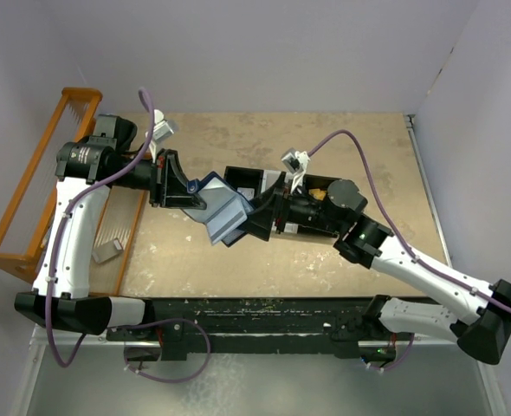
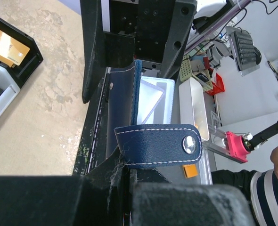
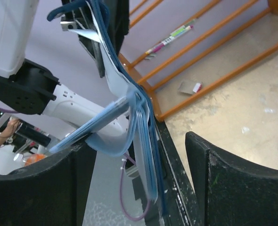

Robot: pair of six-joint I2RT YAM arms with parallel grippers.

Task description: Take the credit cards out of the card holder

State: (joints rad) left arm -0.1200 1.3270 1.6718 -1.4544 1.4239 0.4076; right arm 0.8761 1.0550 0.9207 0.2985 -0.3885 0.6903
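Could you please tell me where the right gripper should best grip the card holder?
Probably the free fanned edge of the card holder, from the side opposite the left gripper, which clamps its navy cover: the pale leaves splay toward the right gripper, open around them.

Card holder (image 2: 153,146) was grained navy leather, maybe faux, matt, white-stitched; snap (image 2: 190,144) shiny metal; table (image 1: 342,147) mottled beige, rough; rack (image 1: 82,94) orange varnished wood; black trays matt plastic

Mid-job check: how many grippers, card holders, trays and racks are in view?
Grippers: 2 (left gripper, right gripper)
Card holder: 1
Trays: 3
Rack: 1
Total: 7
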